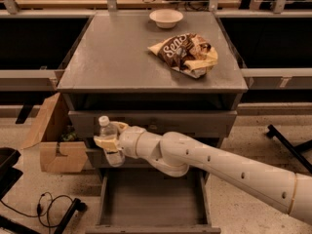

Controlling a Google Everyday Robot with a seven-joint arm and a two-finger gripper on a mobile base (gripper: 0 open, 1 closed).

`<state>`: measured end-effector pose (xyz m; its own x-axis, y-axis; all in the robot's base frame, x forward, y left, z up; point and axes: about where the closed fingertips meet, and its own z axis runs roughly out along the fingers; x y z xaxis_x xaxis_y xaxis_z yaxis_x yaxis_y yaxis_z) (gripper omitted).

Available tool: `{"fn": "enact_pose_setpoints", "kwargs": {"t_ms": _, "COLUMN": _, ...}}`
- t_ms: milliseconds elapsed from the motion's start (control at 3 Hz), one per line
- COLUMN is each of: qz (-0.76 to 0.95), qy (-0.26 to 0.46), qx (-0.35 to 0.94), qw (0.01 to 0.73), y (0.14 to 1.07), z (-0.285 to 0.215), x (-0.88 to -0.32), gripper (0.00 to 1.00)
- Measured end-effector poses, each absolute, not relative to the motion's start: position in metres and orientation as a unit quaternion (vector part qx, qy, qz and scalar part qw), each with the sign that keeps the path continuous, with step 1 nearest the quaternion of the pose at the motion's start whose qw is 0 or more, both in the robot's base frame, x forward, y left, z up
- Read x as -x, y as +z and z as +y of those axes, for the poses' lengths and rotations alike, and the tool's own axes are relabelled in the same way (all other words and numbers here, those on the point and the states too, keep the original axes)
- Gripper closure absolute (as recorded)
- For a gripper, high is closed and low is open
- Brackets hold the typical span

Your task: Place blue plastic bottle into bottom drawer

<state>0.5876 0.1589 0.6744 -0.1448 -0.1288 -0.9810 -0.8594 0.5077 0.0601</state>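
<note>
Holding bottle above the left part of the open drawer

Gripping the bottle point(107, 130) around its middle, my gripper point(108, 143) is closed on it, hanging in front of the cabinet's point(122, 62) left front corner, level with the upper drawer fronts. The bottle stands upright with its white cap on top and its base just below my fingers.

The drawer point(151, 199) is pulled out at the bottom, its floor bare and its low walls showing on the left, right and front. It lies below me and to my right; the bottle is over its left part, just inside the line of the drawer's left wall. I judge the coming move to be a shift right and then down.

With the bottle's long axis vertical, it can go in base first, and the drawer looks wide enough to take it anywhere. My forearm runs across above the drawer from the right, so the descent has to share that space with it. A cardboard box point(53, 140) sits near on my left. The chip bag point(185, 52) and bowl point(166, 17) on top are well clear.
</note>
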Motion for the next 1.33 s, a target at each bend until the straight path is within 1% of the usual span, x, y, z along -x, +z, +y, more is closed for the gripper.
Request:
{"fn": "enact_pose_setpoints", "kwargs": {"t_ms": 333, "qz": 0.694, "qy": 0.336, "qx": 0.386, "qw": 0.506, "y": 0.618, "z": 0.108, "x": -0.605, "gripper": 1.0}}
{"fn": "enact_pose_setpoints", "kwargs": {"t_ms": 667, "qz": 0.684, "qy": 0.374, "qx": 0.414, "qw": 0.47, "y": 0.566, "z": 0.071, "x": -0.603, "gripper": 1.0}}
{"fn": "enact_pose_setpoints", "kwargs": {"t_ms": 1000, "qz": 0.64, "qy": 0.447, "qx": 0.427, "qw": 0.456, "y": 0.549, "z": 0.082, "x": -0.577, "gripper": 1.0}}
{"fn": "enact_pose_setpoints", "kwargs": {"t_ms": 1333, "qz": 0.618, "qy": 0.479, "qx": 0.441, "qw": 0.442, "y": 0.555, "z": 0.088, "x": -0.556, "gripper": 1.0}}
